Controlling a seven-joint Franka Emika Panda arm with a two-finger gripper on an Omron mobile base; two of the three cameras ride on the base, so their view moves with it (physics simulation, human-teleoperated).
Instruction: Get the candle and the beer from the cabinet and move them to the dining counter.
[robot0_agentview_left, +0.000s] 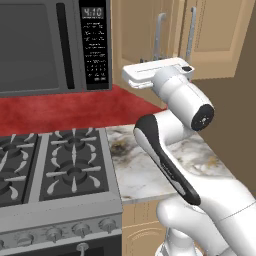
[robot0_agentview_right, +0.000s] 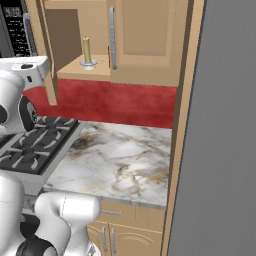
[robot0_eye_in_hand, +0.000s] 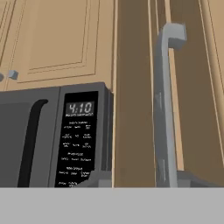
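The gripper sits at the bottom edge of the hand view, its two fingertips spaced apart on either side of the foot of a long silver bar handle. I cannot tell whether the jaws are actually clamped on that bar or only stand around it. The handle runs up the frame on the edge of a tan door of the cabinet. In the right base view this door stands swung open at the upper left, with the white hand against it. Just past the door, in the opened compartment, the candle stands upright in its small silver holder on the cabinet floor, just left of the neighbouring door's silver handle. To the left of the cabinet in the hand view hangs a dark microwave. Below, a red backsplash runs behind a gas stove and a short marble countertop beside it.
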